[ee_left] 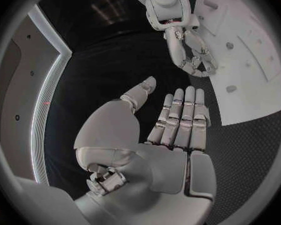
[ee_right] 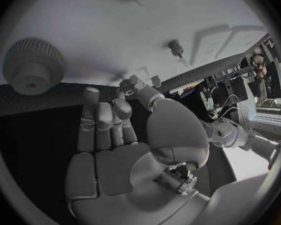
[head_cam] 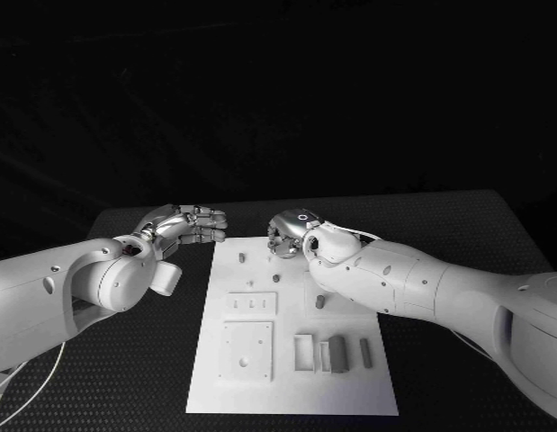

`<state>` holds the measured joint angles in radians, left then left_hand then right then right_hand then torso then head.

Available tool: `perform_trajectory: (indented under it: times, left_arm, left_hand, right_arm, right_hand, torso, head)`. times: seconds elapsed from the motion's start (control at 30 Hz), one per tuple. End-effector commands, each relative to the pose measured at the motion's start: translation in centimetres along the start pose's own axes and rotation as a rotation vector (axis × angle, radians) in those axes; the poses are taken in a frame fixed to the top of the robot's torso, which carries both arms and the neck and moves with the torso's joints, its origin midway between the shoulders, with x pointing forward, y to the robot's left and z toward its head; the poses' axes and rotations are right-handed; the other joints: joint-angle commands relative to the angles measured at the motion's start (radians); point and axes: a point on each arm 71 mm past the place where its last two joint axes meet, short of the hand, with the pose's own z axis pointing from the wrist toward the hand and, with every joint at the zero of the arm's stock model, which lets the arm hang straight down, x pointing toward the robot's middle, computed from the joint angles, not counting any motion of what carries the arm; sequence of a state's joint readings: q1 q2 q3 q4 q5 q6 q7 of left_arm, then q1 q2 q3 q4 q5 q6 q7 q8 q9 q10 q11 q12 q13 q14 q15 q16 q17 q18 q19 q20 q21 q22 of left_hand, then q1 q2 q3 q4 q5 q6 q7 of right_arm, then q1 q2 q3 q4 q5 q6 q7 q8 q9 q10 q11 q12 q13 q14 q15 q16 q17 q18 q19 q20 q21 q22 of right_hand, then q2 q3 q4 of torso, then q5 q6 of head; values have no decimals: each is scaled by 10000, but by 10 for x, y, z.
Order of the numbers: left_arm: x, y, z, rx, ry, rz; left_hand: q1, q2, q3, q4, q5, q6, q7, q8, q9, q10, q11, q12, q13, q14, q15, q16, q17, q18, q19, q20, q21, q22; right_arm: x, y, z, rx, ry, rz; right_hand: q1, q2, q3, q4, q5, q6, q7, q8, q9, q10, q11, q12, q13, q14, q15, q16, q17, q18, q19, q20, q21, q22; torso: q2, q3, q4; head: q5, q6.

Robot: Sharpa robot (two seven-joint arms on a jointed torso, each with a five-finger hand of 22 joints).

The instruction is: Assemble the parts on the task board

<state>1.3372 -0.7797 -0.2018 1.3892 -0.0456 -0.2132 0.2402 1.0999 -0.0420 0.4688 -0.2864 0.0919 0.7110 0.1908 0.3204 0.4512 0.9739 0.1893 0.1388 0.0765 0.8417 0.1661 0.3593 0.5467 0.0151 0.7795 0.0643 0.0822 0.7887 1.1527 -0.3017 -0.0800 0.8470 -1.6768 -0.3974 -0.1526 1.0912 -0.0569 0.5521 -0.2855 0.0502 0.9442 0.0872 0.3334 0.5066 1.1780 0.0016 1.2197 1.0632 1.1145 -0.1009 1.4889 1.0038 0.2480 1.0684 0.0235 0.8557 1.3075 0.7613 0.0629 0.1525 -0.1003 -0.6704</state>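
Observation:
The white task board (head_cam: 291, 378) lies lengthwise in the middle of the table. Small grey pegs (head_cam: 242, 258) stand near its far end, and grey blocks (head_cam: 339, 353) lie near its front. My right hand (head_cam: 291, 232) hovers over the board's far end, fingers pointing down, with a small part held between thumb and fingers. In the right wrist view a toothed gear (ee_right: 31, 70) and a peg (ee_right: 175, 47) stand on the board beyond my right hand (ee_right: 115, 135). My left hand (head_cam: 187, 225) is just off the board's far left corner; its fingers (ee_left: 181, 115) are stretched out and hold nothing.
Raised square and rectangular plates (head_cam: 248, 349) sit on the board's near left half. Black table (head_cam: 136, 360) runs along both sides of the board. My two hands are close together at the far end, a small gap between them.

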Motion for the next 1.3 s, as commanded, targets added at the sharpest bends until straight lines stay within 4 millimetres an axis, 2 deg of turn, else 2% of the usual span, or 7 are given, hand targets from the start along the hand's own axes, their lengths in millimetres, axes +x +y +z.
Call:
perform_trajectory:
  times: [0.03, 0.53, 0.67, 0.83, 1.07, 1.23, 1.3]
  left_arm:
    - [1, -2, 0, 95, 116, -61]
    - [-1, -2, 1, 68, 48, -64]
    - [-1, -2, 1, 74, 53, -71]
    - [-2, -2, 0, 77, 25, -68]
    - [-5, -1, -1, 68, -79, -145]
    - [-9, -1, -2, 41, -165, -169]
    - [-9, -1, -3, 49, -163, -176]
  left_hand:
    - [-77, 5, -67, -9, -31, 1, 311, -42, -14, -26, 19, -39, -16, 71, -33, -52, 12, 60, 42, -3, -49, -15]
    - [-87, -3, -78, -9, -33, -9, 317, -53, -23, -36, 23, -56, -22, 66, -31, -71, 16, 52, 42, -4, -65, -21]
    - [-86, -4, -79, -9, -33, -11, 317, -54, -24, -37, 23, -58, -23, 65, -30, -73, 17, 52, 42, -4, -67, -21]
    - [-90, -4, -81, -8, -34, -12, 316, -56, -26, -38, 24, -61, -24, 65, -30, -77, 18, 50, 42, -3, -70, -23]
    - [-104, -7, -90, -1, -37, -12, 313, -59, -29, -37, 26, -67, -25, 57, -26, -90, 19, 43, 37, 0, -81, -27]
    - [-107, -6, -92, -1, -37, -11, 311, -59, -30, -37, 26, -69, -26, 56, -25, -94, 20, 41, 36, 0, -85, -28]
    - [-107, -6, -92, -2, -36, -10, 310, -59, -30, -35, 25, -69, -25, 56, -25, -96, 20, 41, 35, 0, -86, -29]
  right_arm:
    - [0, 0, 0, 78, -83, -114]
    - [2, 3, 0, 60, 47, 108]
    - [2, 1, 0, 236, 29, 246]
    - [0, -4, -3, 294, -220, 344]
    - [-10, -10, -12, 92, -579, 690]
    - [-28, -20, -18, 24, -847, 1087]
    - [-37, -27, -21, -23, -864, 1149]
  right_hand:
    - [-106, -4, 68, 18, -7, 145, 237, -48, 11, 32, -24, 26, -8, 11, -38, 68, -15, 138, 19, -66, 56, 192]
    - [-165, -88, 72, 20, -9, -26, 289, -175, -14, -7, 24, -35, -91, -4, -1, 70, -68, 138, -2, -66, 51, 182]
    - [-405, -412, 17, 147, -3, -786, 519, -637, -209, -92, 242, -128, -149, -78, 189, 36, -132, 137, -61, -25, 9, 163]
    - [-751, -1048, 111, 621, -5, -2027, 970, -1329, -509, -281, 670, -174, -182, -180, 613, 48, -186, 138, -119, 28, -50, 143]
    - [-730, -1723, 451, 1162, -9, -2066, 1052, -1299, -476, -348, 767, -29, -177, -191, 716, 168, -238, 138, -55, 14, -6, 164]
    - [-612, -1726, 482, 1197, -6, -1867, 1000, -1152, -401, -340, 713, 47, -186, -191, 673, 230, -265, 138, -57, -7, 29, 186]
    - [-537, -1668, 482, 1160, -7, -1764, 965, -1081, -366, -329, 682, 73, -193, -190, 643, 250, -278, 138, -58, -17, 44, 192]
  torso:
    - [3, 8, 402]
    - [10, 15, 400]
    - [6, 4, 411]
    - [9, 4, 413]
    - [0, 24, 391]
    - [-5, 46, 364]
    - [7, 4, 359]
  head:
    - [11, -1]
    - [12, 22]
    - [-5, 21]
    - [-4, 12]
    - [63, 59]
    - [18, 163]
    - [19, 201]
